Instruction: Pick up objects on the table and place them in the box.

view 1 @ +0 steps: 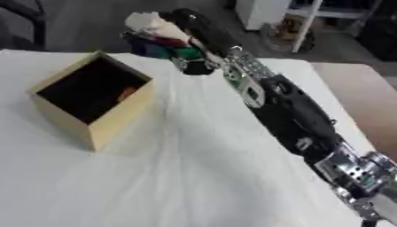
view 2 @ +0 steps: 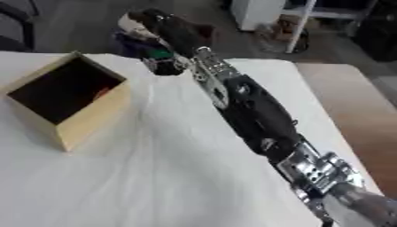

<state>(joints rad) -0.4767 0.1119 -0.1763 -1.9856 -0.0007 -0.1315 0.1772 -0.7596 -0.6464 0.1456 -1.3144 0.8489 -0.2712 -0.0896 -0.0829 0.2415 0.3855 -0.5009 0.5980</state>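
My right arm stretches from the lower right across the table to its far edge. The right hand (view 1: 195, 24) reaches over a blurred, many-coloured pile of cloth that shows cream, red, green and blue parts. This lies beyond the far edge, behind and to the right of the box. The open wooden box (view 1: 118, 119) stands on the left of the table, tilted toward me, with a dark inside. A small orange thing (view 1: 126, 94) lies inside against the right wall. My left hand shows in neither view.
A white cloth (view 1: 178, 177) covers the table. The table's right edge borders a brown tabletop (view 1: 364, 97). White furniture legs (view 1: 306, 26) stand beyond the far edge, and a dark chair (view 1: 19, 22) is at the upper left.
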